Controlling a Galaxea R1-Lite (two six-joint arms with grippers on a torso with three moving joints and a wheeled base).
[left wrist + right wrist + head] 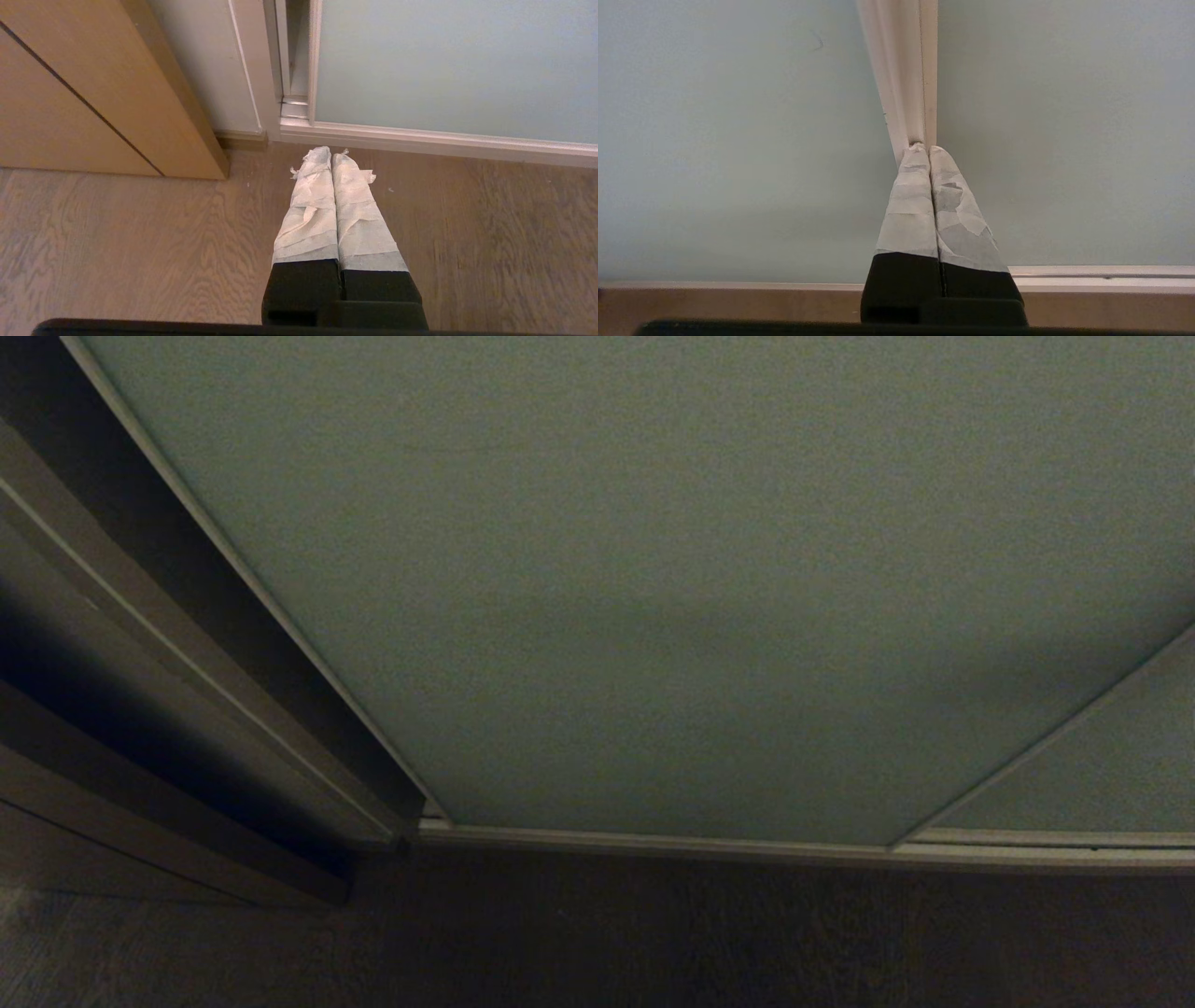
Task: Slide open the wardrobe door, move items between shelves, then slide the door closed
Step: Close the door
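Head view, sliding wardrobe door (pixel 607 597) upright (shut)

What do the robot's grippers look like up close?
Both look alike. The left gripper has two long tapering fingers, black at the base and wrapped along the rest in wrinkled, whitish tape with frayed edges at the tips. The right gripper has the same black base and pale tape, torn in patches.

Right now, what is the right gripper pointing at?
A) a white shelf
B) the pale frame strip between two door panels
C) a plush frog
B: the shut right gripper has its tips at the light frame strip between the grey-green panels of the sliding wardrobe door.
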